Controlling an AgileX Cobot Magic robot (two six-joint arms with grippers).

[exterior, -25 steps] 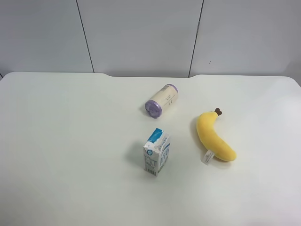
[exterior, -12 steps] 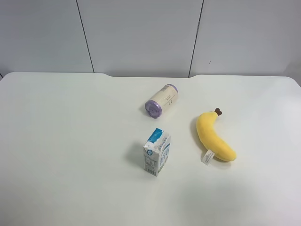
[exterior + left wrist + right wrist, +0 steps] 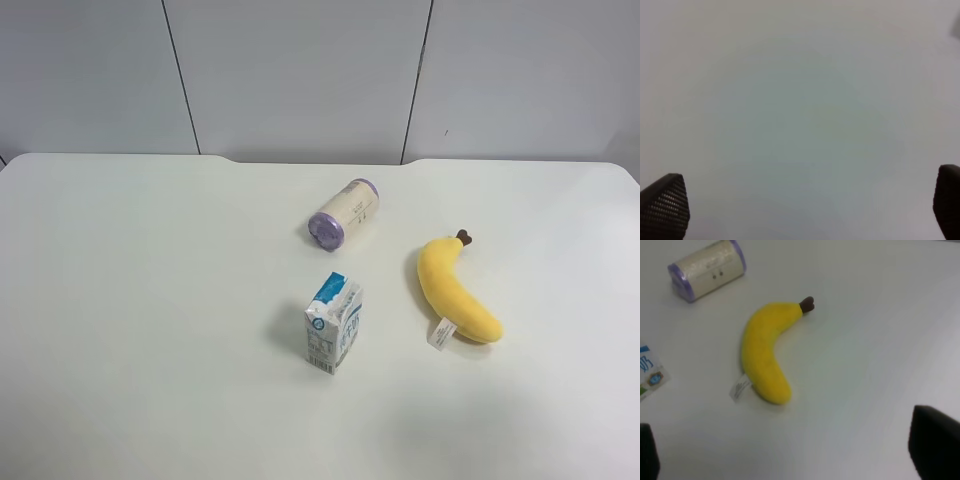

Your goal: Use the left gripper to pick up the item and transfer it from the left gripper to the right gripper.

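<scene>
The yellow plush banana point(image 3: 456, 291) lies flat on the white table point(image 3: 150, 300), right of centre, dark stem tip toward the back, white tag at its near end. It also shows in the right wrist view point(image 3: 765, 350), lying free. No arm shows in the exterior high view. My right gripper point(image 3: 790, 452) is open, fingertips point(image 3: 935, 447) at the picture's edges, some way from the banana and touching nothing. My left gripper point(image 3: 805, 210) is open over bare table, with only its fingertips point(image 3: 665, 205) showing. The banana is out of the left wrist view.
A blue-white carton point(image 3: 334, 322) stands upright left of the banana; its corner shows in the right wrist view point(image 3: 650, 375). A purple-capped cylinder point(image 3: 343, 213) lies on its side behind the carton, also in the right wrist view point(image 3: 707, 268). A grey panelled wall point(image 3: 300, 70) runs behind the table.
</scene>
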